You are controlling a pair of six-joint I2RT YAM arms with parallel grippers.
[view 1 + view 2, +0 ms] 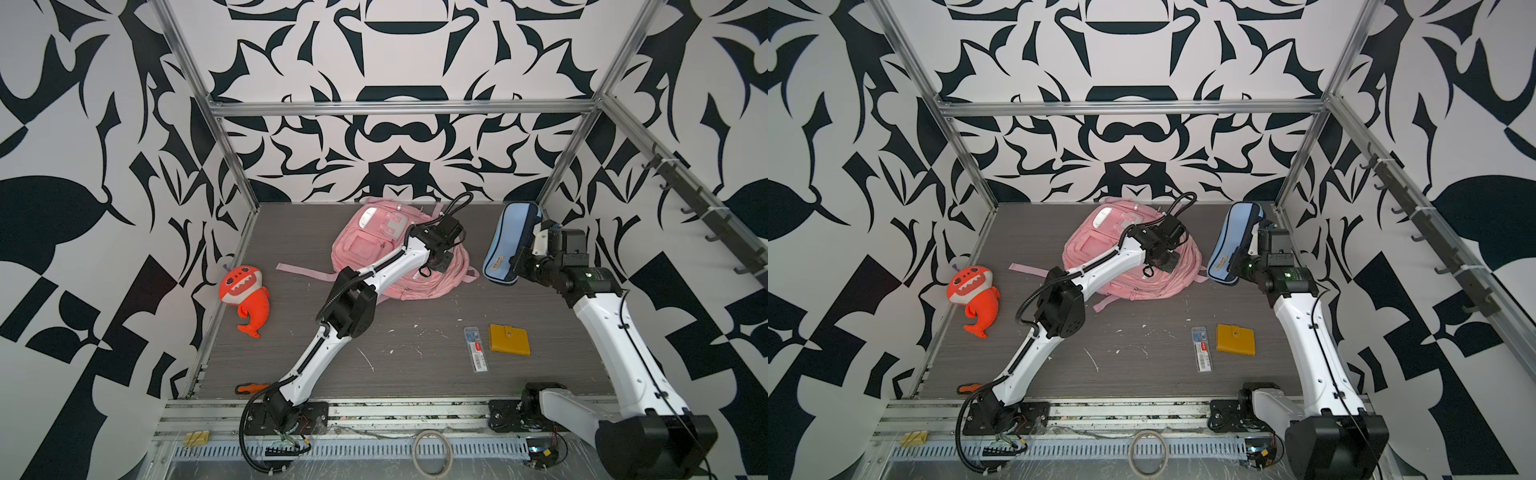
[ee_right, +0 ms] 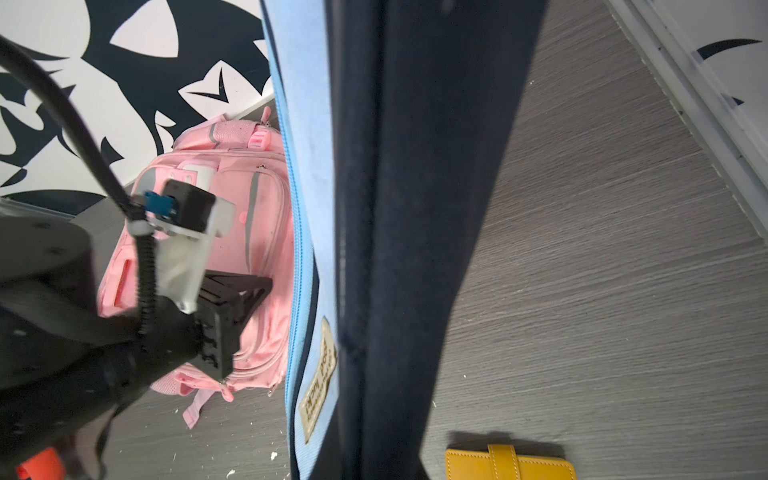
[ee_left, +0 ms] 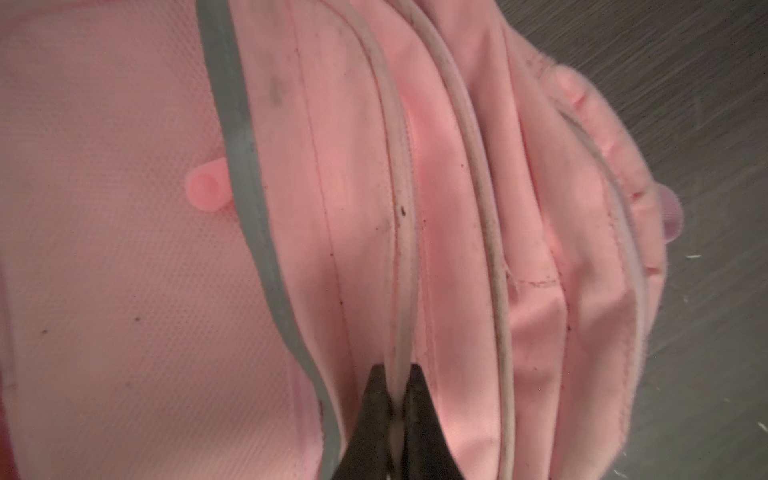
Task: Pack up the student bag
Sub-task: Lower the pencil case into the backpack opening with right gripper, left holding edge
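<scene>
Bag (image 1: pixel 361 247) lies flat at 12 o'clock on the table (image 1: pixel 415 374), front up, straps trailing toward 9 and 3. Can't see inside it; no open pocket shows in any view.

Left gripper (image 3: pixel 397 374): jaws pinched tight on a white piped seam (image 3: pixel 401 249) on the bag's 3 o'clock side. The left arm lies across the bag's front.

Right gripper (image 1: pixel 520 258): clamped on the pencil case (image 1: pixel 509 245), which it holds on end above the table at 2 o'clock, apart from the bag. The case's zip looks closed; contents not visible.

Count: 1 bag, 1 pencil case, 1 orange plush toy (image 1: pixel 245 297), 1 yellow wallet (image 1: pixel 509 339), 1 clear pack (image 1: pixel 475 348).

Plush sits at 9 o'clock by the wall. Wallet and pack lie side by side, not touching, at 4 o'clock. The left gripper and wrist sit over the bag's 3 o'clock side.
</scene>
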